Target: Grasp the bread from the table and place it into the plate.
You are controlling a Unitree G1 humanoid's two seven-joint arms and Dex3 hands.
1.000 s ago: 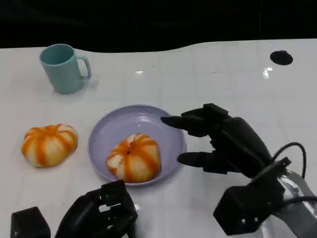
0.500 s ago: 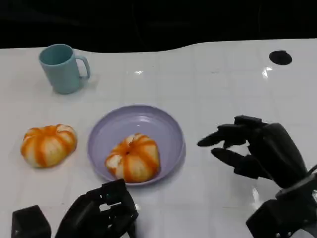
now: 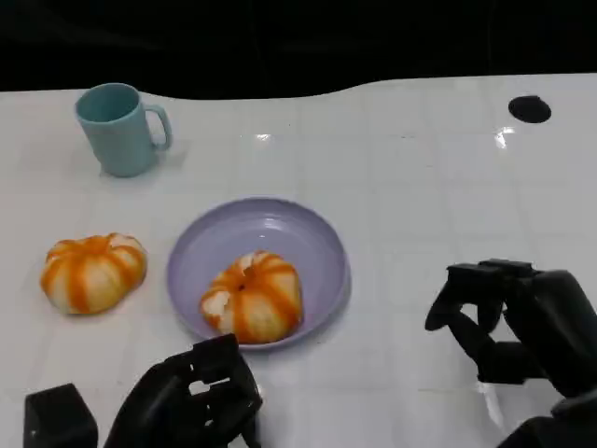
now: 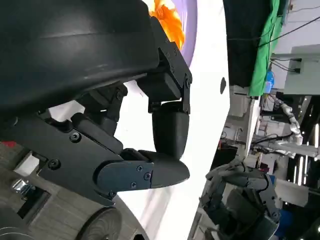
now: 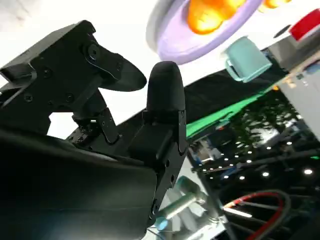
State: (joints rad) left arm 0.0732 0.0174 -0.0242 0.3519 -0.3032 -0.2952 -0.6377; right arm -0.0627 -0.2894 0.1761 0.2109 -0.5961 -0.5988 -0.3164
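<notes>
An orange-striped bread point(image 3: 252, 296) lies in the lilac plate point(image 3: 270, 219) at the table's middle. A second striped bread point(image 3: 91, 271) sits on the table left of the plate. My right hand point(image 3: 522, 322) hovers at the lower right, well clear of the plate, with its fingers nearly closed and nothing in them. My left hand point(image 3: 191, 401) stays at the bottom edge, just in front of the plate, its fingers curled in on nothing. The right wrist view shows the right hand point(image 5: 115, 125) with the plate point(image 5: 175, 42) and bread point(image 5: 215, 12) beyond its fingers.
A teal cup point(image 3: 119, 128) stands at the back left. A black round hole point(image 3: 530, 108) marks the table's far right. White table stretches between the plate and my right hand. The left wrist view shows the left hand point(image 4: 125, 125) and, farther off, the right hand point(image 4: 240, 200).
My right hand has drawn back from the plate's right rim toward the lower right, and its fingers have curled in somewhat. The bread stays in the plate. My left hand has not moved.
</notes>
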